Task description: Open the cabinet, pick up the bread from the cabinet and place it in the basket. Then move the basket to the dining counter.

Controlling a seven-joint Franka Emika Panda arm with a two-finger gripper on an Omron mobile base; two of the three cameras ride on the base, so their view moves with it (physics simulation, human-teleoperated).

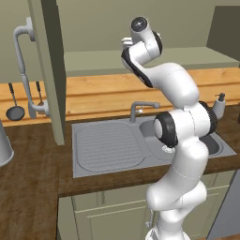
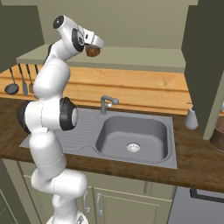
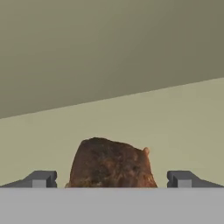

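Claw point(image 3: 111, 179) wide open around bread point(image 3: 111, 164)

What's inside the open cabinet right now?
On the cabinet shelf sits the bread, between the open gripper fingertips. The arm hides part of the shelf in both base views.

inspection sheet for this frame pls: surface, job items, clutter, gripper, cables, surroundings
Surface: dark wood worktop with grey sink and tap.
Job's things: cabinet doors open; bread on its shelf. Basket: partly in view on the counter at the right edge.
Clutter: soap dispenser, hanging ladle, metal pot.
Grippers: gripper open, fingertips either side of bread, not closed.
Cables: nothing seen.
Surroundings: wood backsplash, green base cabinets.
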